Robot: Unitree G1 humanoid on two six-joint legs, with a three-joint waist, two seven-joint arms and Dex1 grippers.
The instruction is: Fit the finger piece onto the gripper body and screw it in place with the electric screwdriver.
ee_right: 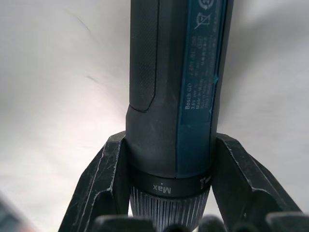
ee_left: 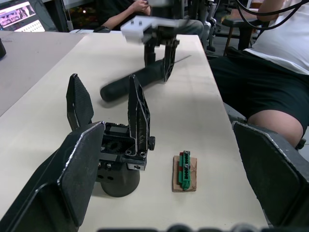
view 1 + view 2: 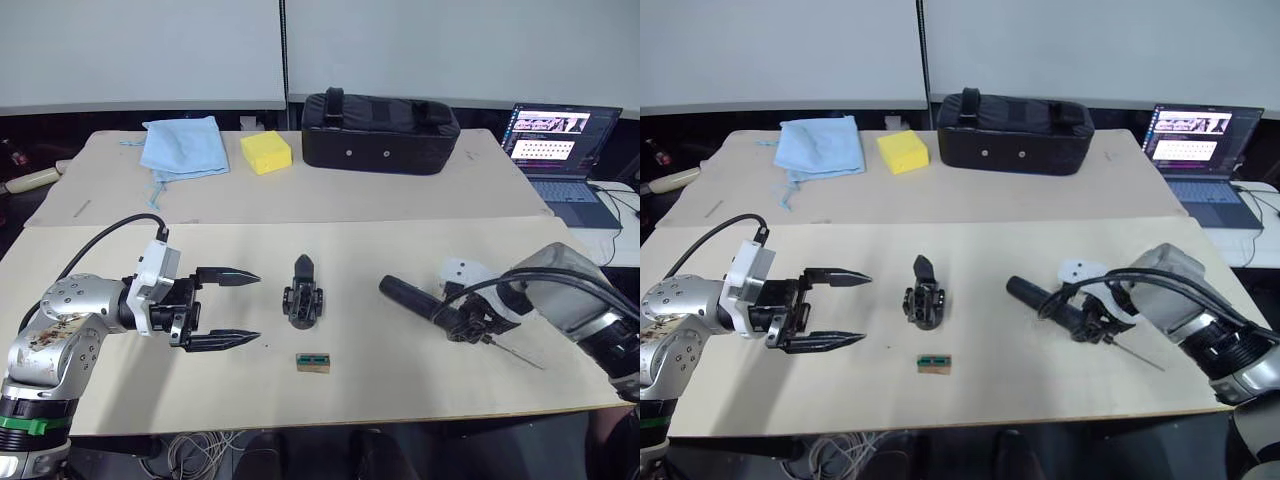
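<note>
— Looking at the right gripper (image 3: 468, 322) first: what has it got?

— Its fingers (image 1: 104, 188) are clamped on the electric screwdriver (image 3: 425, 303), one on each side of the barrel near the collar. The tool lies low over the table (image 3: 400, 385), handle pointing toward the middle, thin bit toward the robot's right.

— And the left gripper (image 3: 236, 308)?

— Fingers spread wide apart, holding nothing, aimed across the table at the gripper body (image 3: 302, 303), which sits near the middle, apart from both grippers.

— The finger piece (image 3: 303, 266)?

— It rises from the far end of the gripper body, pointed tip up; whether it is fully seated I cannot tell.

— Anything close by?

— A small brown-and-green box (image 3: 313, 362) just in front of the gripper body, on the robot's side.
</note>
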